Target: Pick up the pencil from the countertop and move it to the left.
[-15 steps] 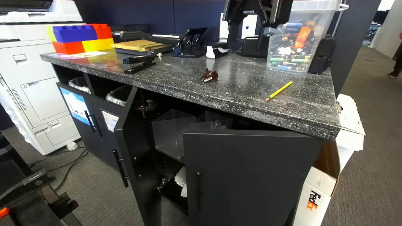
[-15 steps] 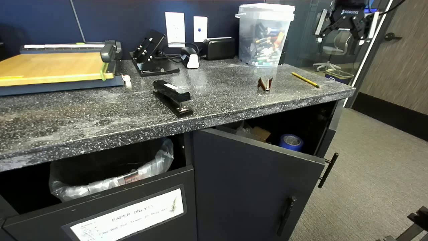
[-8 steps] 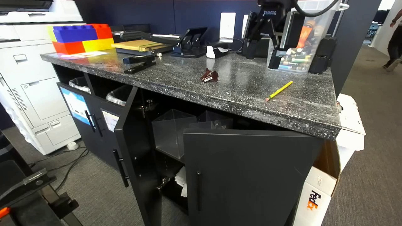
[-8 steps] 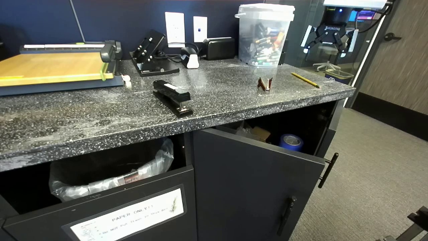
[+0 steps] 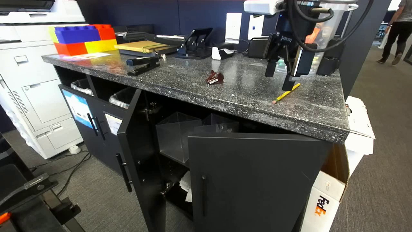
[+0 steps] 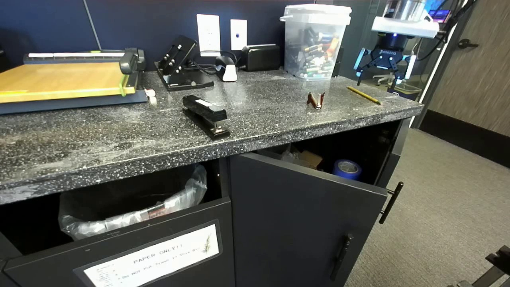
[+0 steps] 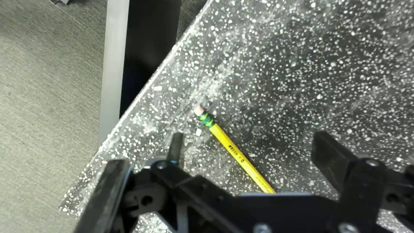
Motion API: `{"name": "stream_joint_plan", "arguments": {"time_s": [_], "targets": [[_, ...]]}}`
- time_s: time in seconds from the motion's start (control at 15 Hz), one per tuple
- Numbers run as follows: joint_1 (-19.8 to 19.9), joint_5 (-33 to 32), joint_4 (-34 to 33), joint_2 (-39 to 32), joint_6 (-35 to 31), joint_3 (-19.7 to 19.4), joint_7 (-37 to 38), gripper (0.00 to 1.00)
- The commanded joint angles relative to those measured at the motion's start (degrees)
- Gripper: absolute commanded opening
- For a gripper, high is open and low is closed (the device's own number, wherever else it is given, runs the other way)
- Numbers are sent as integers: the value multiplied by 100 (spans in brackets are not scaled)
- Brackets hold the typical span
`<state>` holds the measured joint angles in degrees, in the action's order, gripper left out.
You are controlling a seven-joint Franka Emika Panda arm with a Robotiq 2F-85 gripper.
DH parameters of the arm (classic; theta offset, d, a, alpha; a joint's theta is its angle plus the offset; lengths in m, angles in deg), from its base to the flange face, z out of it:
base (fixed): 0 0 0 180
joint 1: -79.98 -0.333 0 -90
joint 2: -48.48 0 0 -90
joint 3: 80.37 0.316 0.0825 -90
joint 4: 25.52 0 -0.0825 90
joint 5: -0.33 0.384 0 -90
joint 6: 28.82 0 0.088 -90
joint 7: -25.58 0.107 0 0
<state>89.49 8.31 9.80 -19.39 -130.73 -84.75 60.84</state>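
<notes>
While the gripper (image 7: pixel 248 139) hangs with its fingers (image 7: pixel 330 153) spread wide, the pencil (image 7: pixel 235 151) lies below on the countertop (image 7: pixel 291 81), showing between the fingertips in the wrist view, eraser end toward the edge. Apart from it sits a reddish-brown staple remover (image 6: pixel 316 101); farther back, a translucent bucket (image 6: pixel 314 24).

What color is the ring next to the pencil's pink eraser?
The ring is green with yellow stripes; the wrist view shows it best.
</notes>
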Motion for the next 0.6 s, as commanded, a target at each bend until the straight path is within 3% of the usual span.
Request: {"name": "stream_joint_plan", "arguments": {"time_s": [0.0, 0.2, 0.27, 0.33, 0.53], "targets": [[88, -6, -826, -527, 196, -9, 257, 100], [108, -5, -778, -597, 99, -22, 351, 100], [116, -4, -787, -626, 87, -22, 386, 75], [122, -8, -788, -648, 108, -24, 414, 72], [129, -31, -796, -700, 93, -39, 506, 49]]}}
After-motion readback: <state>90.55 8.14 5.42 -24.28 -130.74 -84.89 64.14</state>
